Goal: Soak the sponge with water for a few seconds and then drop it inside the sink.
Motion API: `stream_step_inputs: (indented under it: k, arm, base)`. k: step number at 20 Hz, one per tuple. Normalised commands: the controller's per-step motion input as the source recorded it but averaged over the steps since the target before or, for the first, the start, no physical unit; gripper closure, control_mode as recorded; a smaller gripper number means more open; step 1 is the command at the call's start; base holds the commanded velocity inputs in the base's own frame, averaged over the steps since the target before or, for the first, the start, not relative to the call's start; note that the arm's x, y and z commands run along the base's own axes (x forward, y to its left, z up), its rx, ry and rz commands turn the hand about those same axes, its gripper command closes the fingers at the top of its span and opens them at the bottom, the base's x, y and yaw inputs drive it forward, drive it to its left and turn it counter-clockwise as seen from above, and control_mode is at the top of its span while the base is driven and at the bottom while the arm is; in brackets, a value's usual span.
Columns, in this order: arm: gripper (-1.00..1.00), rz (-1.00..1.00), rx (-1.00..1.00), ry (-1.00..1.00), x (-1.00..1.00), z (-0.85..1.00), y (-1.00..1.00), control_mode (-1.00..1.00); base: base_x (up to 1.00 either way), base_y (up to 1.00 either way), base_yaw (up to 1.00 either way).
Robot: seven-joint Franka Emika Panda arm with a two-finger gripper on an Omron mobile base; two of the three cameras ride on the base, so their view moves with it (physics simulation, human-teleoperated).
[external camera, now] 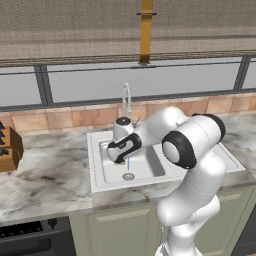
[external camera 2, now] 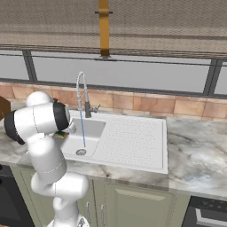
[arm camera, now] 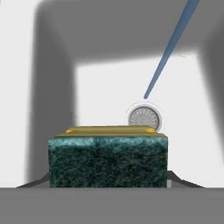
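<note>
The end effector (external camera: 120, 159) was clamped on the sponge (arm camera: 107, 155), which it held low over the sink (external camera: 150, 167), above the basin floor and not resting on it. In the hand view the dark green scouring face was toward the camera and the yellow body showed as a thin strip behind it. The water (arm camera: 168, 51) fell as a thin blue stream just beside the sponge, toward the drain (arm camera: 143, 117), so it seemed the sponge was kept there to be wetted. Whether the stream really touched the sponge, I could not tell.

The fingertips were mostly covered by the sponge. In the right base view the arm hid most of the sponge, and only a small yellow and dark green corner was visible. The faucet (external camera 2: 81, 95) stood behind the basin.
</note>
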Motion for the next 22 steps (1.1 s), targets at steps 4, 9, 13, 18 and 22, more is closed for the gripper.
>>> stream_step_inputs:
  k: [4,9,13,18,22]
  arm:
    - [1.00,0.01,0.00,0.00,0.00,-0.07,0.00,-1.00]
    - [1.00,0.00,0.00,0.00,0.00,-0.09,0.00,-1.00]
    - [1.00,0.00,0.00,0.00,0.00,-0.23,0.00,-1.00]
    - [1.00,0.00,0.00,0.00,0.02,-0.23,0.00,-1.00]
    - [1.00,0.00,0.00,0.00,0.01,-0.12,0.00,-1.00]
  base:
    - [0.00,0.00,0.00]
    - [0.00,0.00,0.00]
    - [0.00,0.00,0.00]
    - [0.00,0.00,0.00]
    - [0.00,0.00,0.00]
